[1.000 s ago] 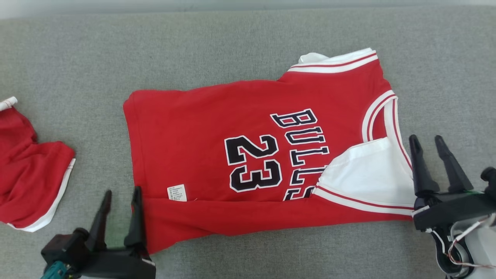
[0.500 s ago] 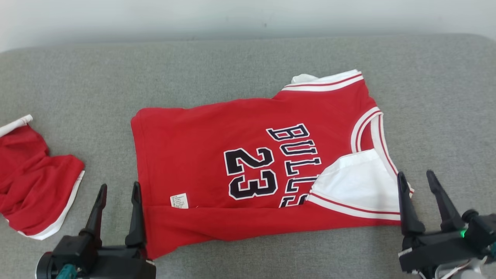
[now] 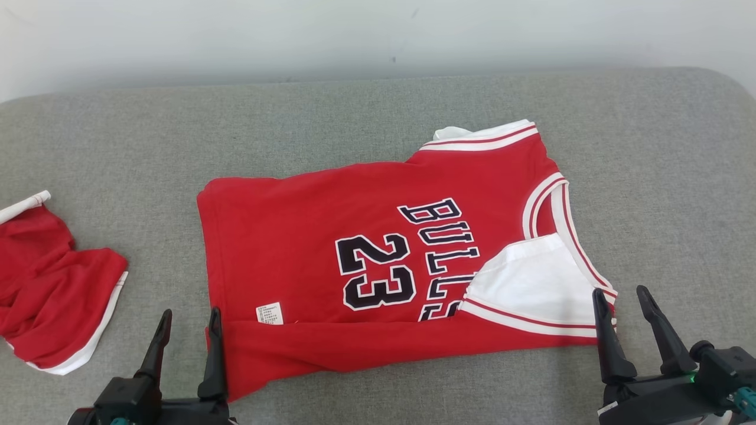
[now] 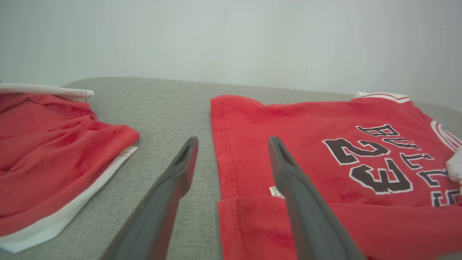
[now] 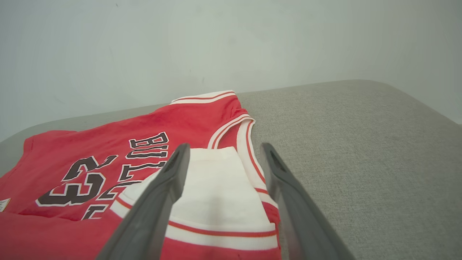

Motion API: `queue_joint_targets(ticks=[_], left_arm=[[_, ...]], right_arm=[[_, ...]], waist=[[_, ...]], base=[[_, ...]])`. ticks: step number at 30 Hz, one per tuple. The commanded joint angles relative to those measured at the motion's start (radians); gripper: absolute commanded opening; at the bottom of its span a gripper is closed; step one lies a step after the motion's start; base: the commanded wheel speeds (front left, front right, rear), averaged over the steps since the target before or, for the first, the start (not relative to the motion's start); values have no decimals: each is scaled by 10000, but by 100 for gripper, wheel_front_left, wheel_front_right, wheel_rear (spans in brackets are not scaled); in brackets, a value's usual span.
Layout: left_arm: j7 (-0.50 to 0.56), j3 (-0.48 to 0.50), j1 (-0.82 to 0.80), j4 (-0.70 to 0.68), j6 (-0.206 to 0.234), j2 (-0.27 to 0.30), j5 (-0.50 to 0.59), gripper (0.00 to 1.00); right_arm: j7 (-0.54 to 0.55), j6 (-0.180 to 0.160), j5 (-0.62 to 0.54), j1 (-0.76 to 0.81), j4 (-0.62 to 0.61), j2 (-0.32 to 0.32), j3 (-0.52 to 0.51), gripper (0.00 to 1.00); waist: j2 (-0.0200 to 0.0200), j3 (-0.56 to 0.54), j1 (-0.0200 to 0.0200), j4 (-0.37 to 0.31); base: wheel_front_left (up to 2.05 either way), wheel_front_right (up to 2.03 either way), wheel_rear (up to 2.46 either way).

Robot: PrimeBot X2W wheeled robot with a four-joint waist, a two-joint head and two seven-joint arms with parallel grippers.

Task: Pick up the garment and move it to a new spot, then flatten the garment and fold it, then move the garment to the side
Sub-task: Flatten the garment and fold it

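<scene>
The garment is a red jersey printed "BULLS 23", spread on the grey cushion with its near long edge folded up over itself and a white inner flap showing at the neck end. My left gripper is open at the jersey's near hem corner, one finger over the cloth; in the left wrist view the gripper straddles the hem of the garment. My right gripper is open at the near shoulder corner; in the right wrist view this gripper frames the white flap of the garment. Neither holds anything.
A second red garment with white trim lies crumpled at the cushion's left edge, also in the left wrist view. A pale wall stands behind the cushion. Bare grey cushion lies to the right of the jersey and behind it.
The head camera has tilted, shifting the whole picture down and bringing the wall into view. The right gripper has drawn back toward the near edge; the left one has barely moved. Both stay open.
</scene>
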Motion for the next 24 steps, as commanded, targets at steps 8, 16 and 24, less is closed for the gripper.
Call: queue_joint_targets(ticks=[8, 16, 24], left_arm=[[121, -138, -173, 506, -129, -99, -69, 100], [1011, -252, -29, 1196, -371, -411, -859, 100], [1577, -134, -281, 1932, -670, -659, -1723, 100]], right_arm=[[441, 4, 104, -49, 144, -28, -164, 100], [786, 4, 469, -258, 1272, -361, -379, 100], [832, 4, 1229, -1025, 2591, -548, 149, 100]], waist=[[0, 87, 1, 129], [0, 405, 1, 222], [0, 676, 1, 254]], base=[[0, 0, 0], [0, 0, 0], [0, 0, 0]])
